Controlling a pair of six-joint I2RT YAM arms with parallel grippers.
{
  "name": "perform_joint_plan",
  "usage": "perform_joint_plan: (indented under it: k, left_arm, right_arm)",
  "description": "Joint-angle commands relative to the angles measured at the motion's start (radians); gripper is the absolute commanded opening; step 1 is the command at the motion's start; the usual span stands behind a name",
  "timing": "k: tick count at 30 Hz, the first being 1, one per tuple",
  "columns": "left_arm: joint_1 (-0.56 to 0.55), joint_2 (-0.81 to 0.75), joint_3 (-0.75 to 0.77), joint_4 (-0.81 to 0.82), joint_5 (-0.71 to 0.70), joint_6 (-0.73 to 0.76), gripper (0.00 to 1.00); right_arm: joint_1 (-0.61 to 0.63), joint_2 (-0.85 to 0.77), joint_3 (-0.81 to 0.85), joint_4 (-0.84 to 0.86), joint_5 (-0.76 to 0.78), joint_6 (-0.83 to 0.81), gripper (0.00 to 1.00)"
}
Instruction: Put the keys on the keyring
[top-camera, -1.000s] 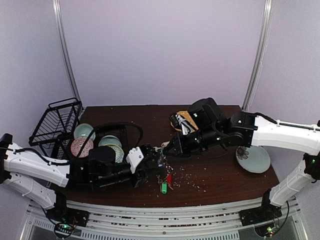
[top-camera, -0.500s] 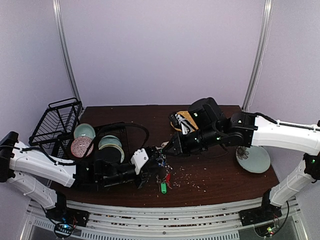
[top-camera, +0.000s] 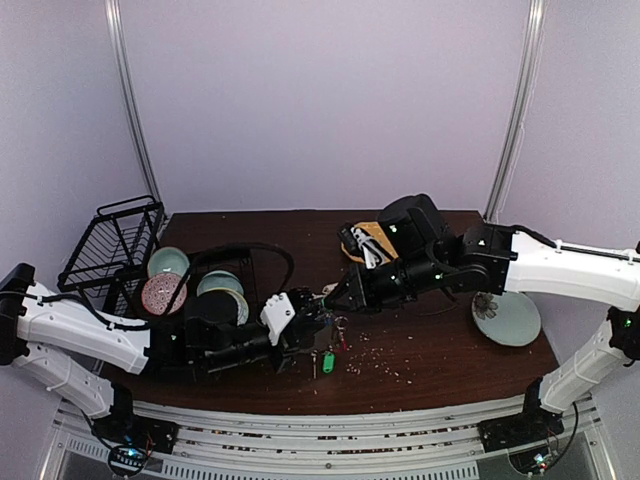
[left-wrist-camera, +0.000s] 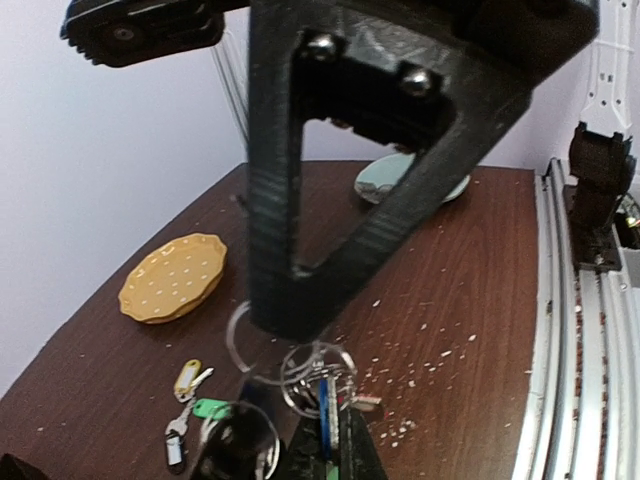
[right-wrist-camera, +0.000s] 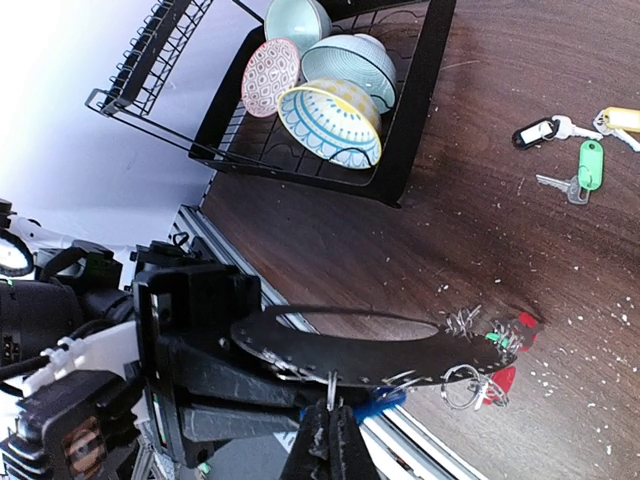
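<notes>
Keyring (right-wrist-camera: 340, 352) is held off the worktop (right-wrist-camera: 480, 240), just beside the dish rack (right-wrist-camera: 400, 150). Left fingers (right-wrist-camera: 200, 380) are clamped on its rim. Right fingers (right-wrist-camera: 315, 455) are pinched together on a small split ring (right-wrist-camera: 330, 380) hanging from the keyring, next to a blue tag (right-wrist-camera: 375, 402). Three loose keys (right-wrist-camera: 585, 165) lie near the rack's corner.

Dish rack (top-camera: 110, 245) left, plate (top-camera: 506, 319) right
</notes>
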Motion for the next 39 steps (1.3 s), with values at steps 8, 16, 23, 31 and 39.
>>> perform_joint_plan:
  k: [8, 16, 23, 31, 39]
  left_arm:
    - [0.004, -0.032, 0.030, -0.151, -0.311, 0.300, 0.00]
    - [-0.003, -0.033, 0.036, -0.132, -0.271, 0.314, 0.00]
    - [-0.007, -0.070, 0.025, -0.195, -0.185, 0.296, 0.24]
    - [-0.004, -0.259, 0.050, -0.459, 0.216, 0.350, 0.73]
    - [0.061, -0.242, 0.047, -0.471, 0.116, 0.322, 0.85]
  right_arm:
    - [-0.004, -0.033, 0.027, -0.177, -0.105, -0.111, 0.00]
    - [0.002, 0.007, 0.021, -0.182, -0.192, -0.144, 0.00]
    - [-0.003, 0.011, 0.041, -0.238, -0.134, -0.175, 0.00]
    - [-0.004, 0.024, 0.123, -0.341, -0.125, -0.282, 0.00]
    - [-0.004, 0.019, 0.162, -0.382, -0.154, -0.341, 0.00]
